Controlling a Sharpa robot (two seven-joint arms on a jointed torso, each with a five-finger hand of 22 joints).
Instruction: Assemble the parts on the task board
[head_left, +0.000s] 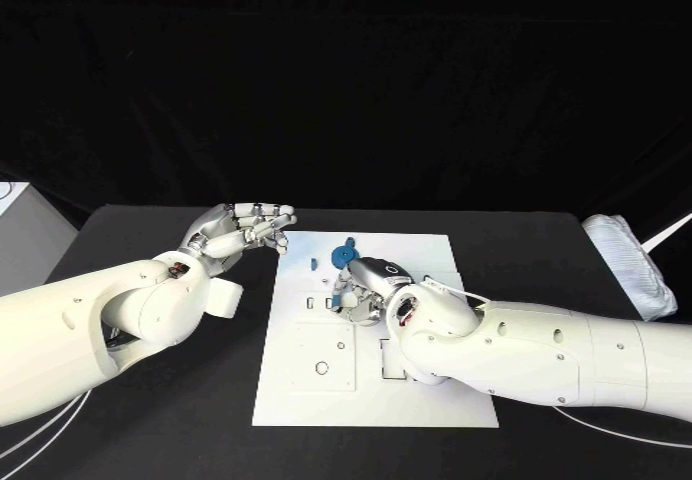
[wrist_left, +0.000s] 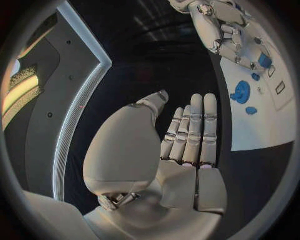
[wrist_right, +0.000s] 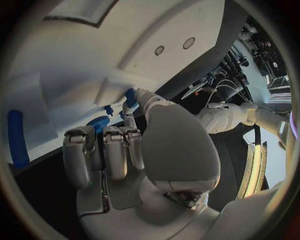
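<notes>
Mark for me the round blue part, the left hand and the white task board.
round blue part (head_left: 343, 255): head view, on its disc face.
left hand (head_left: 242, 228): head view, middle of the hand, by the board's far left corner.
task board (head_left: 310, 400): head view, bare near-left area of the plate.

We cannot see what lies beneath the right hand, which covers the task board's middle. Small blue parts at ten o'clock from it are too tiny to identify.
</notes>
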